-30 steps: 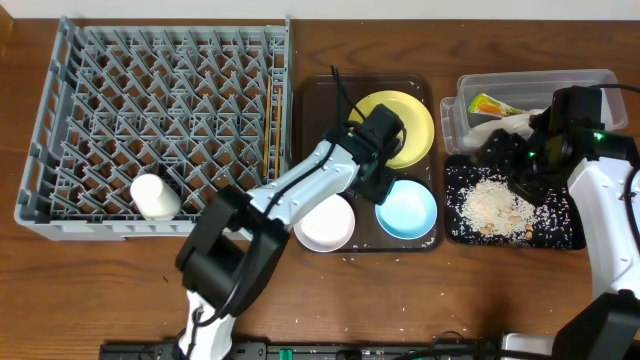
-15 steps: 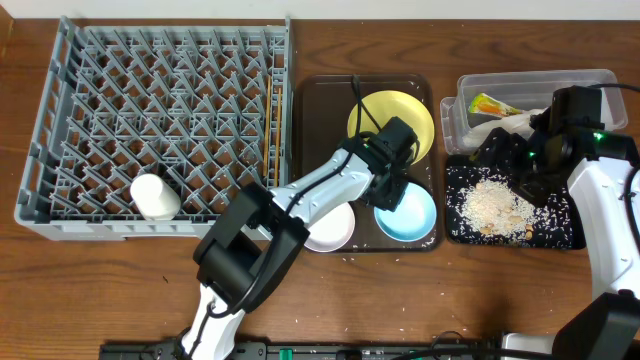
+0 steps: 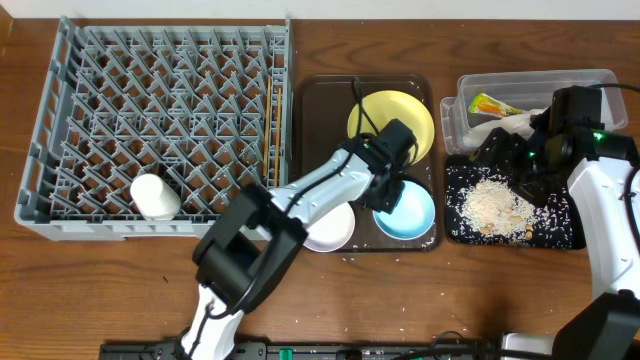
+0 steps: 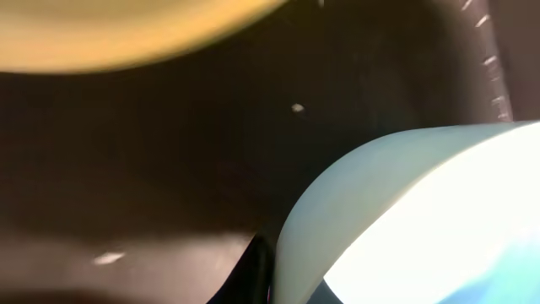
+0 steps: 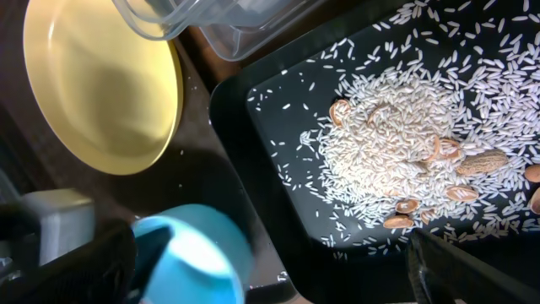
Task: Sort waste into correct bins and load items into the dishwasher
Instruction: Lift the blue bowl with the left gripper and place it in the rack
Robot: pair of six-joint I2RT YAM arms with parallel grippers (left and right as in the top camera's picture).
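Your left hand (image 3: pixel 388 188) is down on the brown tray (image 3: pixel 320 110), right at the rim of the blue bowl (image 3: pixel 412 214). Its wrist view shows one dark finger (image 4: pixel 253 272) just outside the bowl's wall. The hand is clamped on the rim.

On the same brown tray, the yellow plate (image 3: pixel 402 112) lies toward the far edge. The white bowl (image 3: pixel 328 226) sits at the near edge, just beside the blue bowl.

The rack (image 3: pixel 60 150) borders the brown tray on one side, with the white cup (image 3: pixel 155 196) among its pegs, well away from the tray.

On the brown tray's other side lies the black tray (image 3: pixel 565 228) with the rice (image 5: pixel 388 160) heaped in it. Your right hand (image 3: pixel 522 176) hangs over it with its fingers (image 5: pixel 472 270) spread wide, holding nothing. Beyond the black tray on the tabletop (image 3: pixel 120 280), the clear tub (image 3: pixel 590 85) holds the wrapper (image 3: pixel 493 104) and the napkin (image 3: pixel 506 126).
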